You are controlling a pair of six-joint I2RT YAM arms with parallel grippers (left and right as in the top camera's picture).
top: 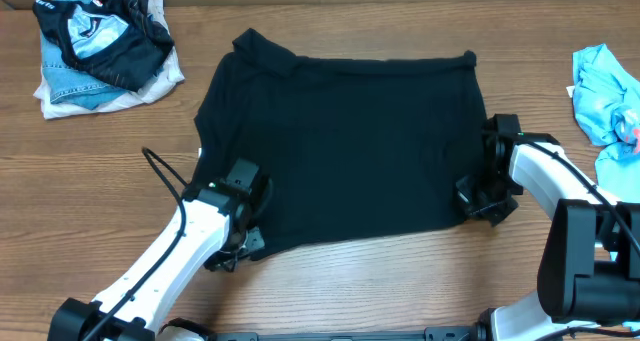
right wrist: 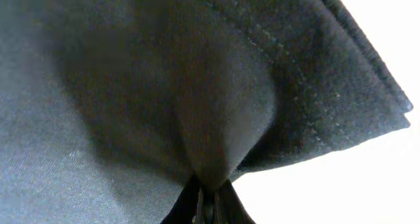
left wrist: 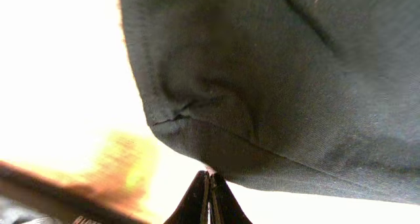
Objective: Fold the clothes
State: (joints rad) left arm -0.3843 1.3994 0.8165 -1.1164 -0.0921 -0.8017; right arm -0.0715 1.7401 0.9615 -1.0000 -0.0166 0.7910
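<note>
A black T-shirt (top: pixel 340 141) lies spread flat on the wooden table (top: pixel 90 161), its dark fabric filling the left wrist view (left wrist: pixel 275 73) and the right wrist view (right wrist: pixel 131 79). My left gripper (top: pixel 250 236) is at the shirt's near left corner. Its jaws (left wrist: pixel 210 184) are shut, pinching the hem edge. My right gripper (top: pixel 475 196) is at the near right corner. Its jaws (right wrist: pixel 209 191) are shut on a bunched fold of the fabric beside the stitched hem.
A pile of clothes (top: pixel 100 51) sits at the far left: a black-and-pale-blue patterned piece on denim and white. A light blue garment (top: pixel 605 101) lies at the right edge. The table's far edge runs just behind the shirt.
</note>
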